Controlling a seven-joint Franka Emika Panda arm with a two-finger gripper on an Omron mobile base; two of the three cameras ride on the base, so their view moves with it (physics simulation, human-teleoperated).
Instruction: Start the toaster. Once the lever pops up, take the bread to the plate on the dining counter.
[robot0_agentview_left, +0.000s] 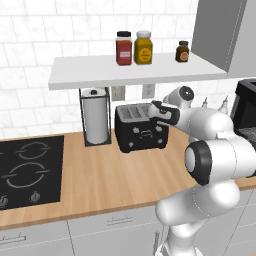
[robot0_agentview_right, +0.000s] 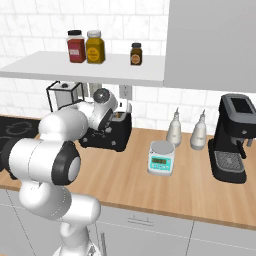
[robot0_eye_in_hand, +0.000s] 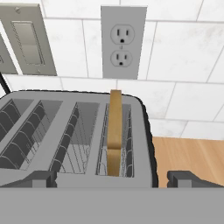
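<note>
The black toaster (robot0_agentview_left: 141, 129) stands on the wooden wall counter under the shelf, and the arm half hides the toaster (robot0_agentview_right: 116, 134) in the right base view. In the hand view I look down on its silver top (robot0_eye_in_hand: 65, 96). The brown bread (robot0_eye_in_hand: 115, 127) stands on edge in the rightmost slot, its top poking above the rim. My gripper (robot0_eye_in_hand: 113, 178) hovers open just above the toaster's near edge, its fingertips (robot0_eye_in_hand: 40, 177) set wide on either side of the bread's slot. In the left base view the gripper (robot0_agentview_left: 152, 109) sits over the toaster's right end. The plate and dining counter are out of view.
A paper towel holder (robot0_agentview_left: 95, 116) stands left of the toaster, with the stove (robot0_agentview_left: 27, 170) beyond it. Jars sit on the shelf (robot0_agentview_left: 135, 71) overhead. To the right are a kitchen scale (robot0_agentview_right: 161, 157), two bottles (robot0_agentview_right: 175, 129) and a coffee machine (robot0_agentview_right: 235, 137). A wall outlet (robot0_eye_in_hand: 122, 41) is behind the toaster.
</note>
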